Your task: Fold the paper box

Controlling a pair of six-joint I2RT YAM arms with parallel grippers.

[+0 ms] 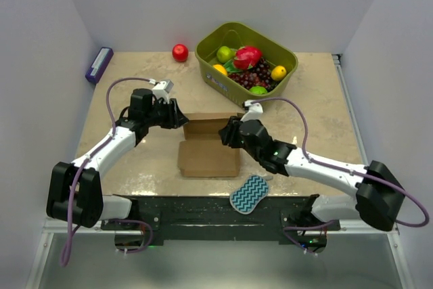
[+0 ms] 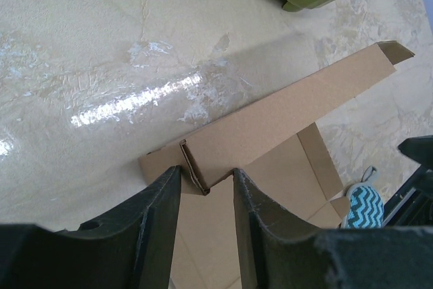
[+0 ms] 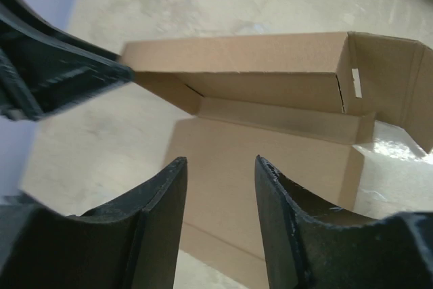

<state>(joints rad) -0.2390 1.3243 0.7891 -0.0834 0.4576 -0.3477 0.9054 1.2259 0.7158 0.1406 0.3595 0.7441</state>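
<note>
The paper box (image 1: 208, 157) is a plain brown cardboard blank lying flat mid-table, with its far wall (image 3: 237, 65) folded upright. At the wall's left end sits my left gripper (image 1: 181, 118), its jaws apart. A short corner flap (image 2: 193, 167) stands between the fingers, against the left one, and the box floor shows through the rest of the gap. My right gripper (image 1: 226, 133) hovers at the box's right side. It is open (image 3: 220, 160) over the box floor and holds nothing.
A green basket (image 1: 203, 51) of toy fruit stands behind the box on the right. A red apple (image 1: 180, 53) lies at the back, and a purple block (image 1: 99, 64) sits at the far left. A teal zigzag sponge (image 1: 249, 193) lies by the near edge.
</note>
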